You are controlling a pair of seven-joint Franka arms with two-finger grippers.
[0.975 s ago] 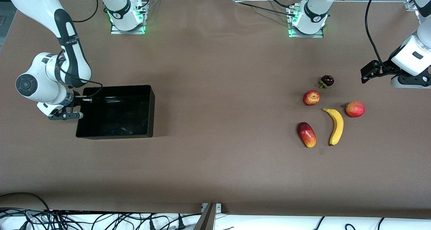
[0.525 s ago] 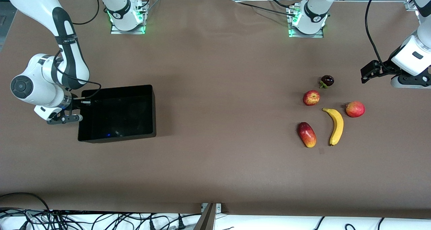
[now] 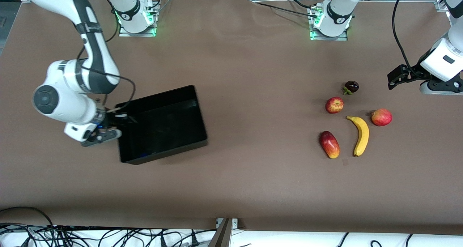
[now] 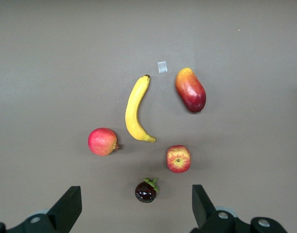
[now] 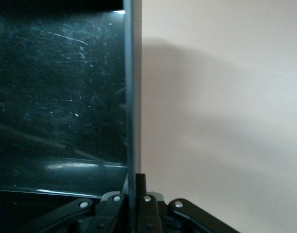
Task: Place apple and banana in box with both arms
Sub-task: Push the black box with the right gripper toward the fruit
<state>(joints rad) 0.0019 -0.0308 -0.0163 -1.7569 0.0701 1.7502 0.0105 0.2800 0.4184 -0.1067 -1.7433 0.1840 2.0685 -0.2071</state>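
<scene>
The black box [image 3: 195, 131] is held skewed above the table toward the right arm's end, empty. My right gripper [image 3: 117, 126] is shut on the box's end wall [image 5: 130, 97], one finger inside and one outside. The apple [image 3: 334, 105] lies toward the left arm's end, and also shows in the left wrist view [image 4: 178, 158]. The banana [image 3: 360, 135] lies nearer the front camera than the apple, and shows in the left wrist view [image 4: 135, 109]. My left gripper [image 3: 396, 77] is open and empty, up over the table by the fruits.
A dark mangosteen [image 3: 351, 86] lies farther from the camera than the apple. A smoother red fruit [image 3: 381, 117] lies beside the banana. A red-yellow mango [image 3: 329, 144] lies nearest the camera. The brown table [image 3: 253, 95] between box and fruits is bare.
My right gripper has lifted the box, turned it askew and is carrying it toward the fruits' end of the table. The left arm and the fruits have not moved.
</scene>
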